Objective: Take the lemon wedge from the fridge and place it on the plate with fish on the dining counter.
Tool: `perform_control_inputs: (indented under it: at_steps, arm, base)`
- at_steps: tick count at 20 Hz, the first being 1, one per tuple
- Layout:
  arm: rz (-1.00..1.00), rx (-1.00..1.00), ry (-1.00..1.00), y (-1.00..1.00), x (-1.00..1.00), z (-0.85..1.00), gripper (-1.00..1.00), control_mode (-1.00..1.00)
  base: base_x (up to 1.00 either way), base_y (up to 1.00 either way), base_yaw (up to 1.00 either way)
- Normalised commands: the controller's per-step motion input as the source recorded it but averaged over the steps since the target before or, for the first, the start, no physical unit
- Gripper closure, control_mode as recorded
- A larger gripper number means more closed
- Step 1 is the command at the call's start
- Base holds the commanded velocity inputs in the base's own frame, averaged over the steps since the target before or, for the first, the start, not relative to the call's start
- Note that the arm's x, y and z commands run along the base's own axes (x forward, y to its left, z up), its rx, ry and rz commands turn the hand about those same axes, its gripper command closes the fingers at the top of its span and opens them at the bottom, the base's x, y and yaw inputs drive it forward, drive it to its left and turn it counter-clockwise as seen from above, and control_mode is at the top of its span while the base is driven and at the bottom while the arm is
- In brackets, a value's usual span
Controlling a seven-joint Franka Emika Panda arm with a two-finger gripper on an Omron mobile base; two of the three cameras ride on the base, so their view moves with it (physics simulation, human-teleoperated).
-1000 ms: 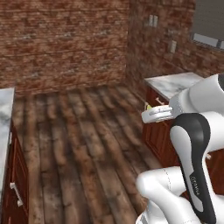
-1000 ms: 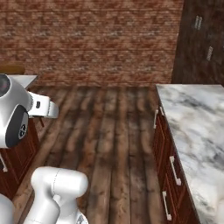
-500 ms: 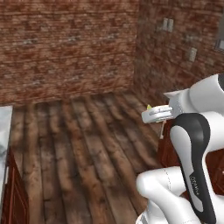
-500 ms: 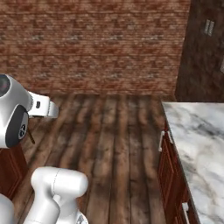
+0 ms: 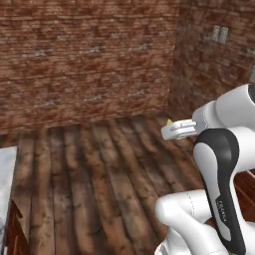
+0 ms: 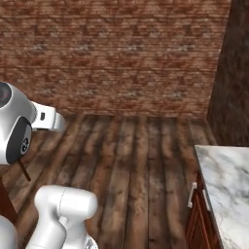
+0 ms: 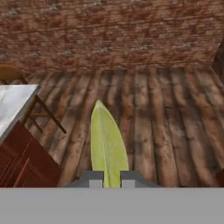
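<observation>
The biggest thing in front of me is the brick wall (image 5: 84, 55), which now fills the upper half of both base views, and below it the dark wooden floor (image 5: 94, 174). Compared with one second ago the whole picture has turned: the marble cabinet that stood at about 3 o'clock in the left base view is gone from it, and the wall corner has moved to the right. The things did not move by themselves; the base is turning and carries the cameras with it. For the task I judge this as the transport step: the fridge is already behind, and the robot is driving to find the dining counter with the plate. In the right base view one marble-topped cabinet (image 6: 226, 185) sits at 4 o'clock; it looks narrow, with drawers, so I think it is not the goal. In the hand view a white slab on a red-brown base (image 7: 13, 109) shows at 9 o'clock, with a wooden stool (image 7: 17, 76) beside it; this may be the dining counter, but I cannot see a plate there. The arm is held folded in front of the body, and the gripper (image 5: 172, 130) points forward over the floor. Its jaws are nearly closed on the lemon wedge (image 7: 107, 144). In the hand view the wedge stands between the two fingertips (image 7: 96, 179) and rises from 6 o'clock toward the centre, touching both sides. In the left base view only a small yellow tip shows at the front end of the gripper.
</observation>
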Motion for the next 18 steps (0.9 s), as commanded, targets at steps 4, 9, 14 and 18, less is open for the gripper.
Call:
perform_control_inputs:
  at_steps: [4,9,14,18]
  arm:
    - [0.00,0.00,0.00,0.00,0.00,0.00,1.00,1.00]
    - [0.00,0.00,0.00,0.00,0.00,0.00,1.00,1.00]
    - [0.00,0.00,0.00,0.00,0.00,0.00,1.00,1.00]
    - [0.00,0.00,0.00,0.00,0.00,0.00,1.00,1.00]
  base:
    - [1.00,0.00,0.17]
    - [1.00,0.00,0.24]
    - [1.00,0.00,0.30]
    - [1.00,0.00,0.32]
